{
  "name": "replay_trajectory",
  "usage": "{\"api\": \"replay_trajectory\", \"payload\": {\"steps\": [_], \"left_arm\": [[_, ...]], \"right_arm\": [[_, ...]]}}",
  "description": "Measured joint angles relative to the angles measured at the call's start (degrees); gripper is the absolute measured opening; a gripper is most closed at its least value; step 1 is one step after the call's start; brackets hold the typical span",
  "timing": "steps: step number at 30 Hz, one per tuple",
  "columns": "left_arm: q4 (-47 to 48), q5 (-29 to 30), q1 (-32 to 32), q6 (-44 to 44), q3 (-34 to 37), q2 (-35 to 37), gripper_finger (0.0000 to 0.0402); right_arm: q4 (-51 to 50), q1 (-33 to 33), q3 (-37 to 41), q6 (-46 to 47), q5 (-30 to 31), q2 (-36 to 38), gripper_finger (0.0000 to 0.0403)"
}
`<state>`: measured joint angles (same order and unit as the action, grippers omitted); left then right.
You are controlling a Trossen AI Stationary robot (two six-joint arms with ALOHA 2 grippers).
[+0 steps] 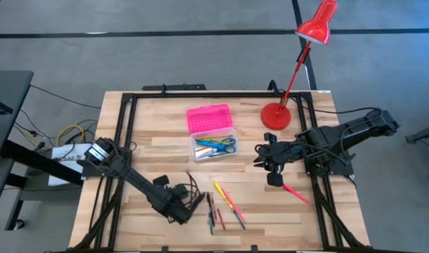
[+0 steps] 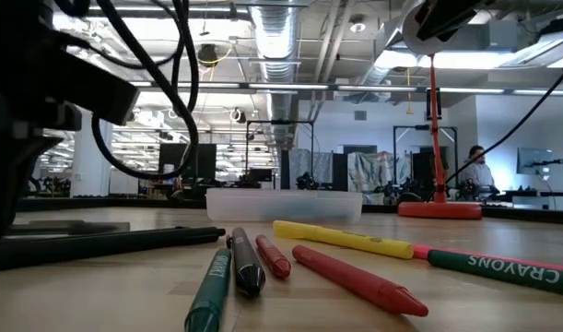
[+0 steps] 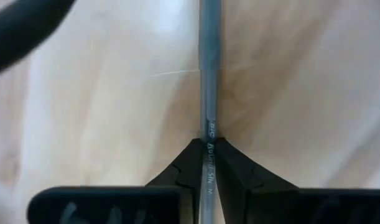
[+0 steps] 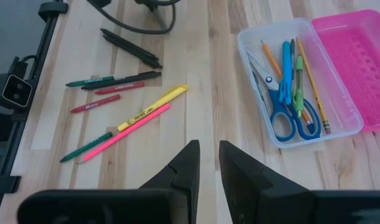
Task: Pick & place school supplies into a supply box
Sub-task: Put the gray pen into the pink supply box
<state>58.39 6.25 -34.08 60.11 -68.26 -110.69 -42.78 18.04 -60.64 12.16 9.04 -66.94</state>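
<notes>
Left pincer (image 3: 208, 163) low on the surface (image 1: 158, 147), clamped on a grey pen (image 3: 208, 74) marked "BIC Round Stic M". Right pincer (image 4: 208, 163) raised, nearly closed, empty. "CRAYONS" on a green crayon (image 2: 502, 267). Supply box (image 1: 213, 133) mid-surface, open.

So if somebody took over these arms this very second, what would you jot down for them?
Left gripper: shut on a thin grey pen lying on the wooden table.
Right gripper: empty, narrow gap, hovering near the box.
Done: blue-handled scissors and several pens and pencils sit in the clear box with the pink lid open.
Left: lift this pen; yellow highlighter, pink pencil, crayons.
</notes>
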Motion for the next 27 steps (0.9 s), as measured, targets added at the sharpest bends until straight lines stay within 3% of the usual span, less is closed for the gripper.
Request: {"api": "replay_trajectory", "payload": {"steps": [6,16,27], "left_arm": [[0.6,0.6,2.8,-7.1,0.2,-0.1,0.0006],[-1.4,1.1,6.3,-25.7,0.2,0.0,0.0008],[-2.9,0.6,10.0,-31.3,0.3,1.1,0.0007]], "right_arm": [[0.0,0.0,0.0,0.0,0.0,0.0,0.0054],[0.0,0.0,0.0,1.1,0.0,0.0,0.0054],[0.0,2.9,0.0,1.5,0.0,0.0,0.0054]]}}
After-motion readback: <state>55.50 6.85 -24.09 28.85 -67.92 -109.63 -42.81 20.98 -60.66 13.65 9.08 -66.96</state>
